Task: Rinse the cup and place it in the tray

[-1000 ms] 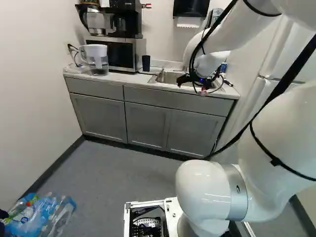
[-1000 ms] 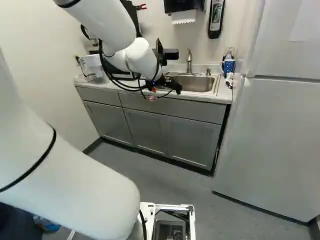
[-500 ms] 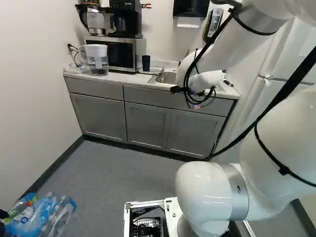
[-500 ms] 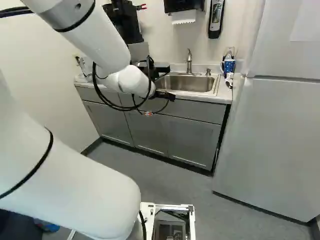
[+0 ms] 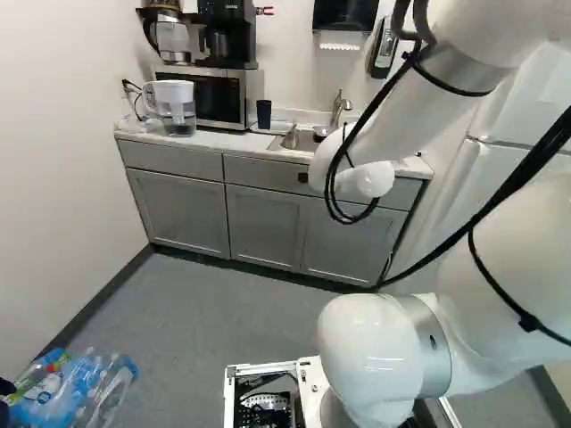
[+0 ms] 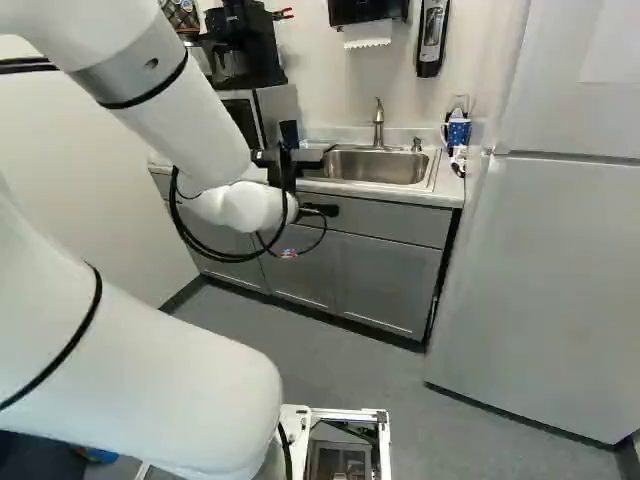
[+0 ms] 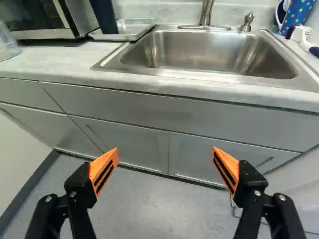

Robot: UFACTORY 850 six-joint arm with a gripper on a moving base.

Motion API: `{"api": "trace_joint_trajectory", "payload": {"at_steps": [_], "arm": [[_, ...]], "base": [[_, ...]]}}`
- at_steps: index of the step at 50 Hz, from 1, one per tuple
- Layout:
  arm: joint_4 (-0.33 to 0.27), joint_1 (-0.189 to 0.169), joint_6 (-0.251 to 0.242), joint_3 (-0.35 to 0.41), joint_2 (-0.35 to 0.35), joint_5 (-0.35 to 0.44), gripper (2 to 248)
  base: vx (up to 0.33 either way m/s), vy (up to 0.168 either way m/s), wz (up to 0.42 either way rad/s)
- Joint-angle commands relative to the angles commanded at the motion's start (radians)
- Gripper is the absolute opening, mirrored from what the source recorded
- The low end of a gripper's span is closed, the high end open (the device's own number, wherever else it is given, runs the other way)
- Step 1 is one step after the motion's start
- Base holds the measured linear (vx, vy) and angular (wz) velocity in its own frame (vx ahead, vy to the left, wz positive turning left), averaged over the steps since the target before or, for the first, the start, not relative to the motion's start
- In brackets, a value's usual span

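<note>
My gripper (image 6: 320,210) shows as a small black part beyond the wrist, in front of the counter, in the right base view. In the wrist view the gripper (image 7: 165,149) is wide open, its orange pads far apart with only cabinet fronts and floor beyond. The dark blue cup (image 5: 264,114) stands upright beside the microwave. From the wrist it appears as a dark blue cup (image 7: 103,15) at the clear tray (image 7: 143,23), its top cut off; whether it stands in or behind the tray I cannot tell. The steel sink (image 7: 209,50) lies beyond the gripper, right of the tray.
A faucet (image 6: 378,122) rises behind the sink. The microwave (image 5: 207,96) carries a coffee maker, with a water pitcher (image 5: 173,102) beside it. The counter's front edge and grey cabinets (image 5: 268,223) face the arm. A fridge (image 6: 545,270) stands at the right; bottles (image 5: 76,388) lie on the floor.
The arm's wrist has moved left and down in the right base view, away from the sink. In the left base view the faucet has come into sight. The base has not moved.
</note>
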Motion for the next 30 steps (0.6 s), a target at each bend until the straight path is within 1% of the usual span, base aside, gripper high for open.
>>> {"api": "trace_joint_trajectory", "payload": {"at_steps": [15, 30], "arm": [[-0.001, 0.028, -0.003, 0.082, 0.013, 0.122, 247], [-0.002, 0.050, -0.005, 0.148, 0.023, 0.220, 247]], "base": [[0.000, 0.000, 0.000], [0.000, 0.000, 0.000]]}}
